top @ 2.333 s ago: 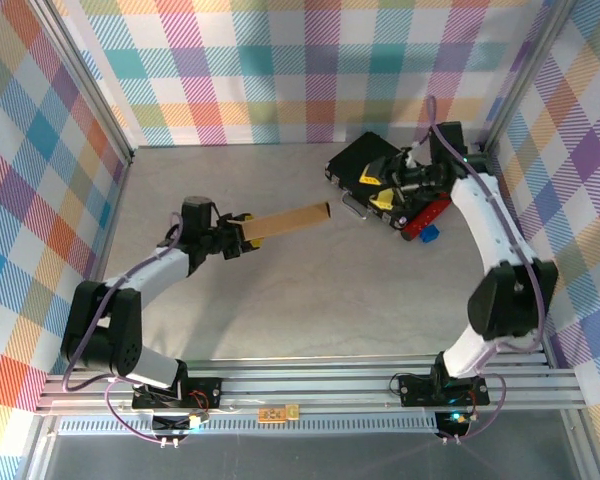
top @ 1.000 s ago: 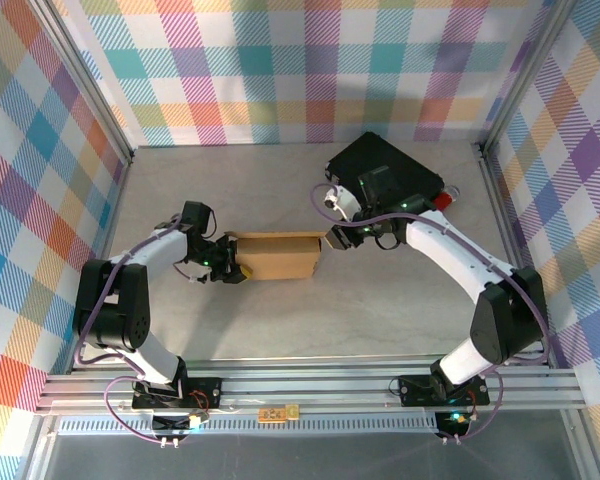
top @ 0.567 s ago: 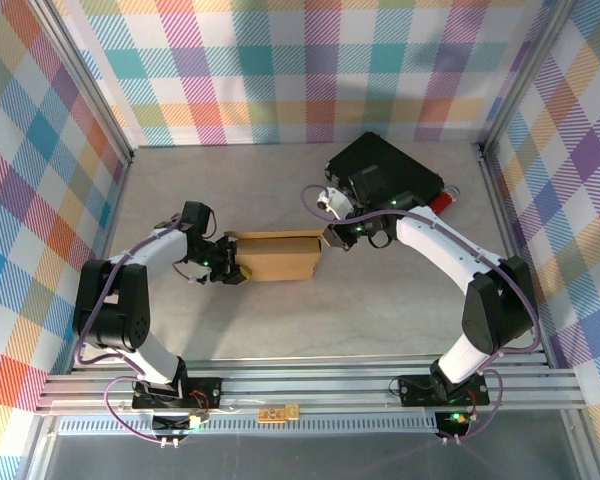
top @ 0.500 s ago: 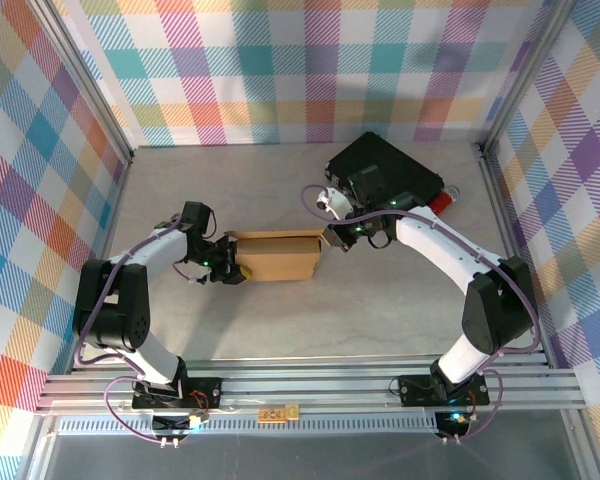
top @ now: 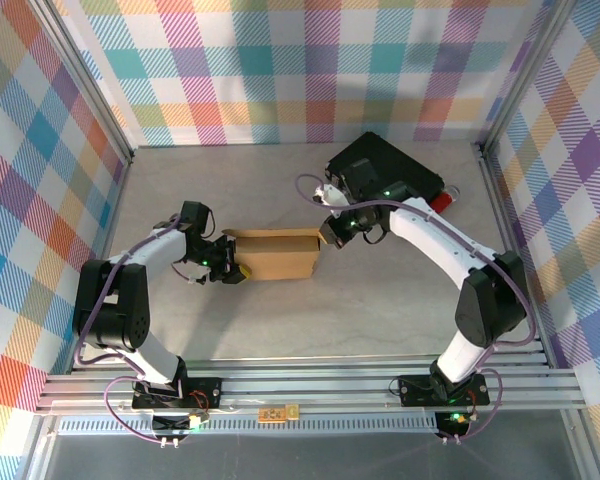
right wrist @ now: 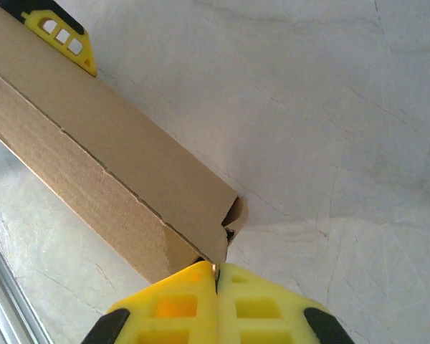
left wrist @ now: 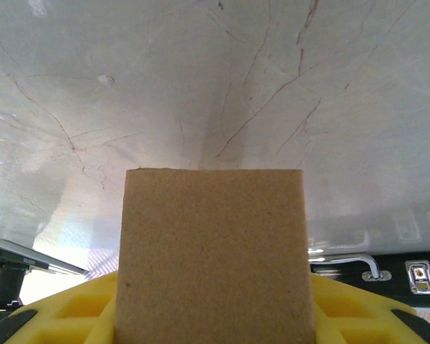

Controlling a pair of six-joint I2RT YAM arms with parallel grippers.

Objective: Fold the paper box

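"Where was the paper box (top: 272, 255)?"

"On the counter (top: 280, 330), in the middle, between the two arms — a short way from the black case (top: 390, 178) at the back."

"Why did the left hand (top: 229, 264) have it?"

"It pinched the box's left end, a brown flap between its yellow fingers (left wrist: 72, 315). I think that was to keep the box from sliding."

"And the right hand (top: 326, 233)?"

"Its fingers were pressed together, tips touching the corner at the right end. It looked set to push a flap in — I couldn't tell if it had caught any card."
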